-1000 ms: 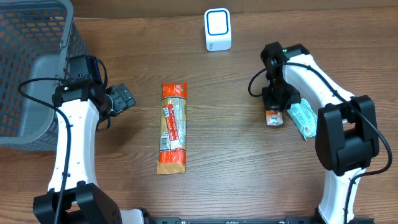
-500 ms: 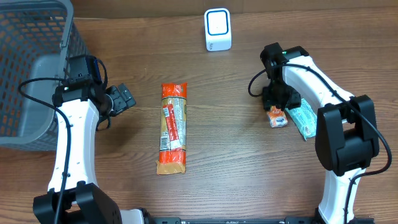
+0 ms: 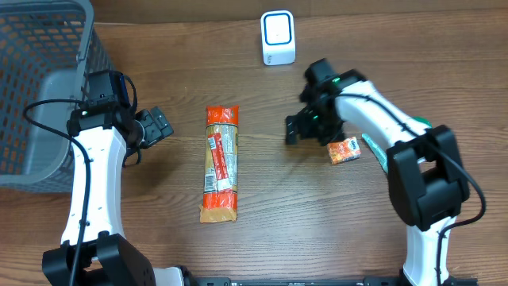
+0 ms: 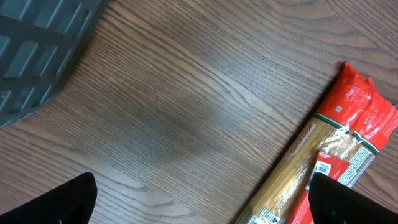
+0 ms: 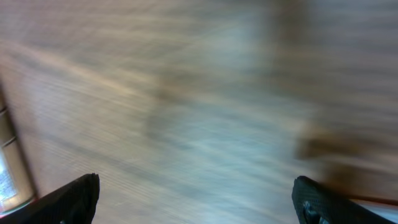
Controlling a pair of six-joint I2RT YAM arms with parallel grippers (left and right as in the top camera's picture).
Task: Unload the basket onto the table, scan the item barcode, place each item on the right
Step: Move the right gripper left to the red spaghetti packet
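Pasta packet [image 3: 221, 164] lies flat mid-table, with both grippers spread wide and holding nothing.
Loads of bare wood all around it. The left gripper [image 3: 159, 125] hangs just off its left side, with the grey basket [image 3: 40, 95] behind it at the table's left edge. The right gripper [image 3: 295, 131] is off the packet's upper right, touching nothing, and a small orange pack [image 3: 344, 150] lies just beside that arm. The white scanner [image 3: 278, 37] stands near the far edge, well apart from the packet. The right wrist view is a blurry mess, only the fingertips are readable. A teal pack [image 3: 371, 148] is mostly hidden under the right arm.
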